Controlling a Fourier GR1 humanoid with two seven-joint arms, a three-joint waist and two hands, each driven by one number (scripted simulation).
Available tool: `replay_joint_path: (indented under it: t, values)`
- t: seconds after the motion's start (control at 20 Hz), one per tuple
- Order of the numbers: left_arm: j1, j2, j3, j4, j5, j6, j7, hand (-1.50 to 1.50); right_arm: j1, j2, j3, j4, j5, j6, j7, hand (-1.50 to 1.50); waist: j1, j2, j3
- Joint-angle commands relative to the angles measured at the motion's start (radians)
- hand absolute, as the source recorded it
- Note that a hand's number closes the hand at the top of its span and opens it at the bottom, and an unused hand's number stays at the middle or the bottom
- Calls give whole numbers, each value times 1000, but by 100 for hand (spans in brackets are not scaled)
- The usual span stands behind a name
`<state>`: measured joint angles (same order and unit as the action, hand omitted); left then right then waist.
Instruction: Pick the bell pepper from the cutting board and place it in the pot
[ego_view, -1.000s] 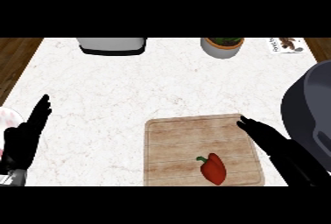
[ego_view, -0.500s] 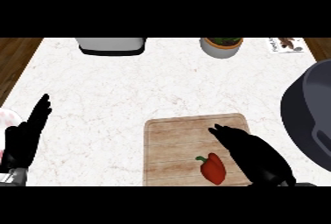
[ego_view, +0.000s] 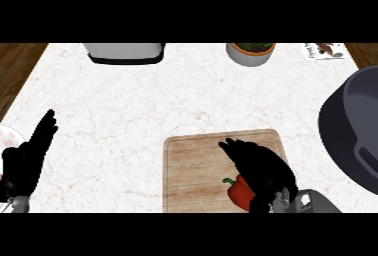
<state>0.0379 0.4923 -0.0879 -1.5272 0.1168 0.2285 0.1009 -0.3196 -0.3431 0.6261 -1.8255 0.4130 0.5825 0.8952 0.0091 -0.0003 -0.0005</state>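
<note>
A red bell pepper (ego_view: 239, 192) with a green stem lies near the front of the wooden cutting board (ego_view: 196, 170). My right hand (ego_view: 258, 167) hovers over the board with straight fingers, its palm covering the pepper's right side. The dark grey pot (ego_view: 354, 135) stands at the right edge, partly cut off. My left hand (ego_view: 28, 157) rests open at the lower left, fingers pointing up, away from the board.
A grey appliance (ego_view: 124, 52) sits at the back left. A pot with a green plant (ego_view: 251, 52) is at the back right, with a small card (ego_view: 325, 51) beside it. A pale plate (ego_view: 6, 137) shows at the left edge. Wooden floor borders the counter.
My right hand has moved left from the board's right edge to over the pepper, now partly hiding it. The left hand has stayed in place.
</note>
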Motion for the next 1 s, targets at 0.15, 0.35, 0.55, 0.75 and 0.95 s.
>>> replay_joint_path:
  t: [0.15, 0.35, 0.55, 0.75, 0.95]
  values:
    - [-6, -30, 32, 25, -34, -23, -21, 0, 8, 36, 15, 53, 69, 89, 48, -150, -8, 0, 0]
    - [-8, -57, 43, 23, -56, -22, -6, 0, 5, 125, 39, 122, 128, 86, 78, -150, -7, 0, 0]
    - [-7, -55, 65, 7, -56, -72, 24, 0, 12, 156, 18, 167, 180, 84, 39, -150, -7, 0, 1]
    - [-30, -78, 71, -7, -108, -52, 50, 0, 24, 176, 23, 278, 274, 14, -57, -150, -6, 0, 1]
    - [12, -83, 117, -24, -100, -104, 21, 0, 52, 169, -2, 335, 333, -12, -148, -150, -5, 0, 1]
